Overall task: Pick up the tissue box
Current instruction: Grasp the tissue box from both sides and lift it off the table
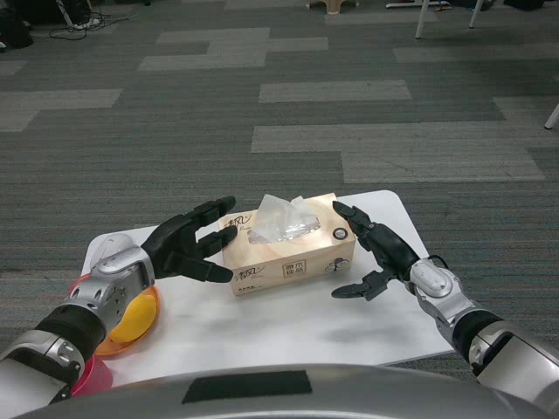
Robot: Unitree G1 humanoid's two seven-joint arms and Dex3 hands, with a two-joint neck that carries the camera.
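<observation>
At the counter's left edge lay an orange dish with a yellow object in it and a separate pink cup, partly hidden under the silver left forearm. The left hand (pixel 188 247) reached across the white counter (pixel 288 327) with its fingers (pixel 212 211) spread apart and gripping nothing; their tips lay right at the left end of the tissue box (pixel 293 253), though whether they actually touched it could not be told. The tissue box, a pale tan carton with a white tissue (pixel 281 218) standing out of its top slot, sat near the middle of the counter, toward the far edge. The right hand (pixel 376 253) was just beside the box's right end, fingers released and splayed, one set up near the top corner and another low near the counter, holding nothing. Grey carpet (pixel 262 105) stretched beyond the far edge.
</observation>
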